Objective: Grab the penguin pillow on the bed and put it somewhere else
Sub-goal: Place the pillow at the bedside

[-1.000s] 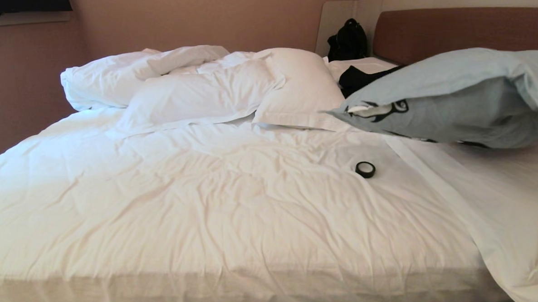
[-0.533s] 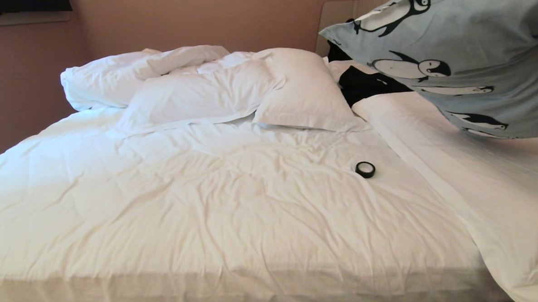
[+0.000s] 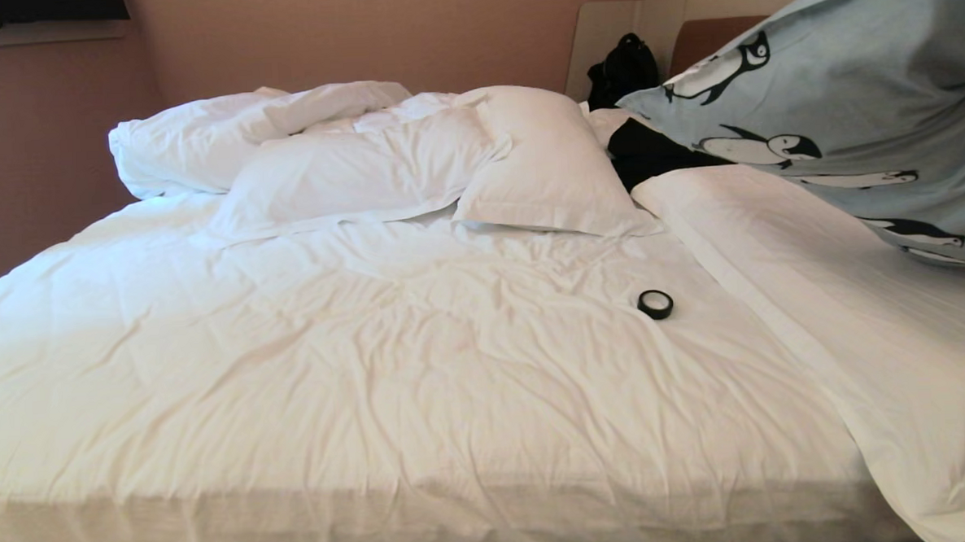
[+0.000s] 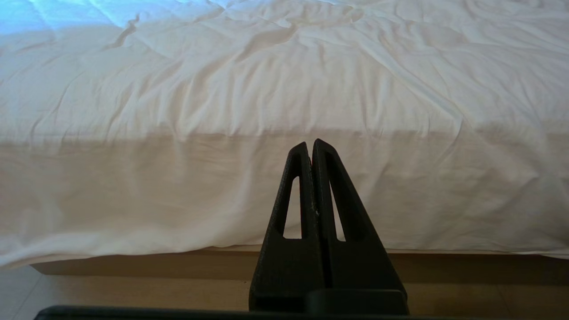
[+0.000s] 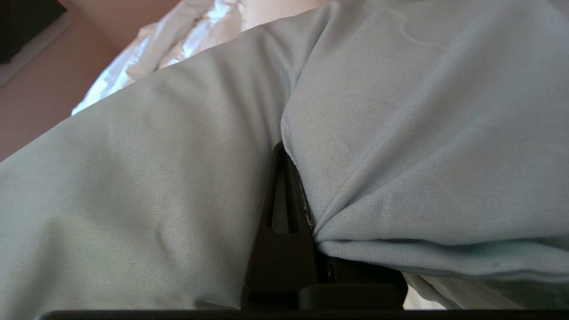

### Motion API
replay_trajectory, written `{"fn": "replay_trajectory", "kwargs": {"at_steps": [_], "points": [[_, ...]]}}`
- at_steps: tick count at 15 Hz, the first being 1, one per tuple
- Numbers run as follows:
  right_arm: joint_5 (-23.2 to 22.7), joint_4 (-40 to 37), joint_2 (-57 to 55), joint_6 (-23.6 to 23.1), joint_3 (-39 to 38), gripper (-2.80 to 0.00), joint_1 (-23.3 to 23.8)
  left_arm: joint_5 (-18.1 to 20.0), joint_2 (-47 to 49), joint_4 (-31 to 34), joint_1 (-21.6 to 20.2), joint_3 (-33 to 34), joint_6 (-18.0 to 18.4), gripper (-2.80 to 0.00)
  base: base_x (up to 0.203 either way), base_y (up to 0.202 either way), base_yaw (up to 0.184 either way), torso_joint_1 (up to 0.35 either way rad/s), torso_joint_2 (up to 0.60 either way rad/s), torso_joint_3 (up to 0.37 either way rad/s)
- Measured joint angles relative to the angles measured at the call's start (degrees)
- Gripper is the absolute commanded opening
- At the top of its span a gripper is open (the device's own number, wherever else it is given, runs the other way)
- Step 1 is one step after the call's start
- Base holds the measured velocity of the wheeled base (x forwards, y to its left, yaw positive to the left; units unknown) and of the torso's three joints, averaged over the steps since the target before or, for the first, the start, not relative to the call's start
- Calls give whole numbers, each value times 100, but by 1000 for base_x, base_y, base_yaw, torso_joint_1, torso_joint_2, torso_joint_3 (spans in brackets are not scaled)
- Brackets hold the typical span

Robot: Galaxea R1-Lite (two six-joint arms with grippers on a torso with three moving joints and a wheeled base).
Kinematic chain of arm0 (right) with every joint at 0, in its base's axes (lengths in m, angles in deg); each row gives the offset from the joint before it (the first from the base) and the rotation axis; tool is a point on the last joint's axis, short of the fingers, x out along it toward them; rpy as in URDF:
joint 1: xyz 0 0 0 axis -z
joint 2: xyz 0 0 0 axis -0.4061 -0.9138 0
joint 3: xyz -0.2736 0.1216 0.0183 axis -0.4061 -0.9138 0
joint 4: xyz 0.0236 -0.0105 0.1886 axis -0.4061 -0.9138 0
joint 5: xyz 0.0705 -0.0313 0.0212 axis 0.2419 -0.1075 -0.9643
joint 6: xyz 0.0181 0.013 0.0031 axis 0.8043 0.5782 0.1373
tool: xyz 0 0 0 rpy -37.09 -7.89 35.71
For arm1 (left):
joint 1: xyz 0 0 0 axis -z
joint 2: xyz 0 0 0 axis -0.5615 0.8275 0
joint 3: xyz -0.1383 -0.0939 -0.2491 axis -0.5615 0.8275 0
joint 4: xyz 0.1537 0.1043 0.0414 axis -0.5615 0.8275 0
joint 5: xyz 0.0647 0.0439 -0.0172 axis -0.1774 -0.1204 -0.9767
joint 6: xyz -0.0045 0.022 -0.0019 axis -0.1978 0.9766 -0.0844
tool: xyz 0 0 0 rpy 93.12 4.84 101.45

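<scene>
Up off the bed (image 3: 421, 363) at the right side, penguin pillow (image 3: 850, 116) airborne, fabric pinched tight in the right pincer (image 5: 298, 195), left pincer (image 4: 311, 151) pressed together and parked by the bed's edge, pickup done, only the set-down elsewhere left.

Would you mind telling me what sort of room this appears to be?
Most likely a bedroom, perhaps a hotel room: a large bed with white linen, plain white pillows, and a padded headboard.

Right gripper (image 5: 293, 178) clamped tight, left one parked

Left gripper (image 4: 310, 146) sits low, fingers pressed together, holding nothing; right fingers pinch cloth.
</scene>
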State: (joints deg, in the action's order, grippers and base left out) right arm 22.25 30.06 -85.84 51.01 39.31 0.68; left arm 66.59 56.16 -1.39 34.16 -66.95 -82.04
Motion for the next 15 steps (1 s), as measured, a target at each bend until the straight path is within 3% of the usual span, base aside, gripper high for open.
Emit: {"fn": "replay_trajectory", "kwargs": {"at_steps": [3, 7, 15], "points": [[-97, -59, -343, -104, 215, -280, 94, 1, 0, 0, 0, 0, 0, -280, 0, 0, 0, 0, 0, 0], [-573, 284, -876, -107, 584, -280, 127, 0, 0, -2, 0, 0, 0, -280, 0, 0, 0, 0, 0, 0], [-2481, 1708, -1041, -116, 657, -280, 118, 1, 0, 0, 0, 0, 0, -280, 0, 0, 0, 0, 0, 0]]}}
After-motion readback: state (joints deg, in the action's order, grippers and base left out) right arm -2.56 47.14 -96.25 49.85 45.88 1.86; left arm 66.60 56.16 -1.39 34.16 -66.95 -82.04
